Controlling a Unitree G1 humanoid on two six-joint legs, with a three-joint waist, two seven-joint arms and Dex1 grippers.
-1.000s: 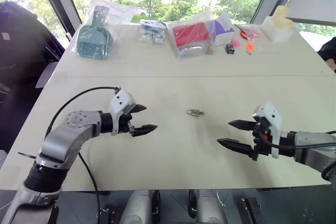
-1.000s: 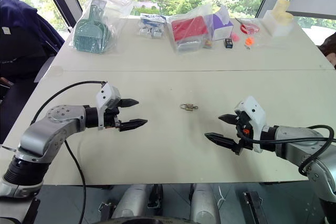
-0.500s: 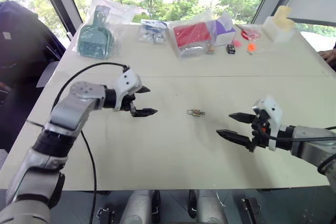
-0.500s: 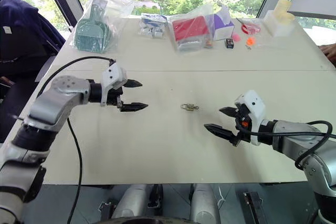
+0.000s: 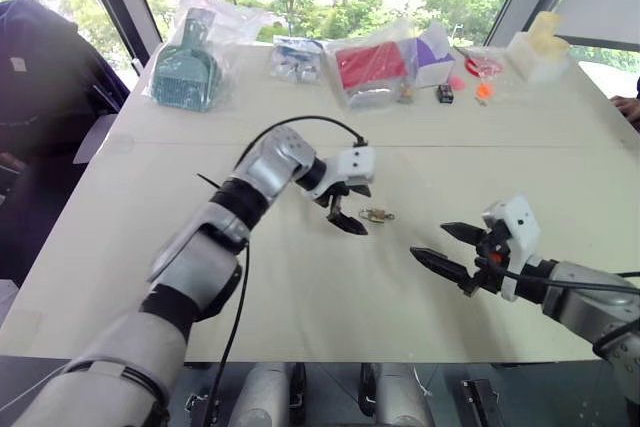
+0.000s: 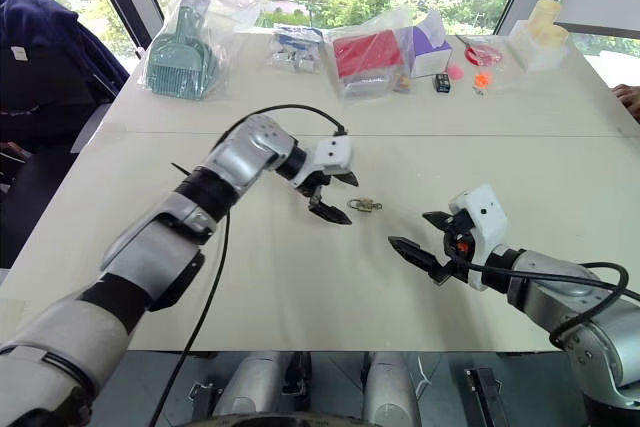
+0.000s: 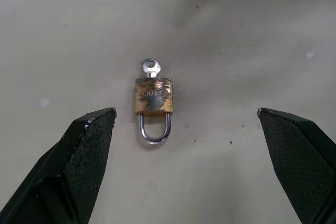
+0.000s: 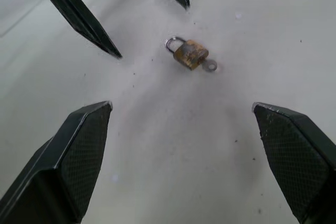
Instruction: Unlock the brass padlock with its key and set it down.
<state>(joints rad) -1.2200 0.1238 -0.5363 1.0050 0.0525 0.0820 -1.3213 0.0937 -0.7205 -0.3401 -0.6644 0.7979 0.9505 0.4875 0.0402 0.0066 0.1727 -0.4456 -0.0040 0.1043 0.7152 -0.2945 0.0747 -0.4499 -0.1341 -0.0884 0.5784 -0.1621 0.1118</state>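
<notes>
Left hand (image 5: pixel 347 208) has swung across from the left side of the surface (image 5: pixel 300 297) and is still moving just beside the padlock (image 7: pixel 153 96), fingers spread wide and touching nothing. Padlock lies flat mid-surface, shackle apparently closed, with the key (image 7: pixel 150 67) seated in its base. Right hand (image 6: pixel 420 236), fingers likewise apart, waits near the padlock on the other side; judged stage: approach still under way, grasp and key turn not yet begun.

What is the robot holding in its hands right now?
Nothing. Both the left gripper and the right gripper are open and hold nothing. The brass padlock lies on the table with the key in it, untouched.
</notes>
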